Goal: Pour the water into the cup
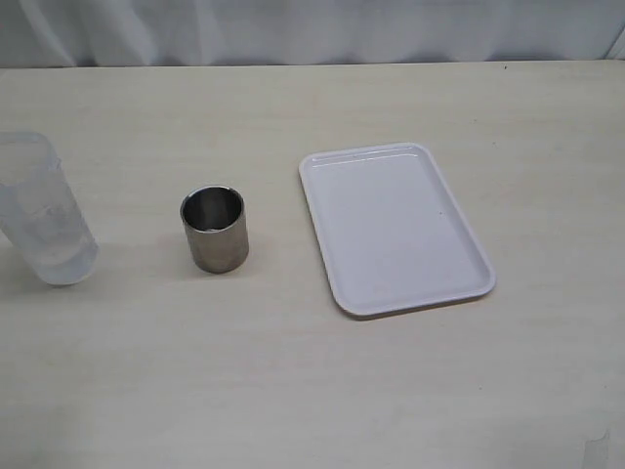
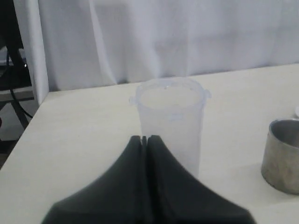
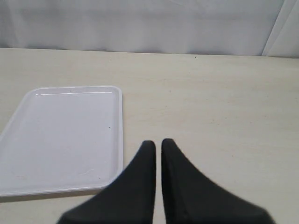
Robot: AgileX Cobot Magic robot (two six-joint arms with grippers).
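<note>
The steel cup (image 1: 215, 229) stands upright on the table, left of the middle; its edge also shows in the left wrist view (image 2: 281, 156). A translucent plastic beaker (image 1: 43, 209) stands at the far left with a little clear water (image 1: 61, 260) at its bottom. In the left wrist view the beaker (image 2: 171, 122) stands just beyond my left gripper (image 2: 145, 139), which is shut and empty. My right gripper (image 3: 158, 143) is shut and empty over bare table beside the tray. Neither gripper shows in the exterior view.
A white rectangular tray (image 1: 391, 227) lies empty right of the cup; it also shows in the right wrist view (image 3: 65, 135). A white curtain hangs behind the table's far edge. The table's left edge shows in the left wrist view.
</note>
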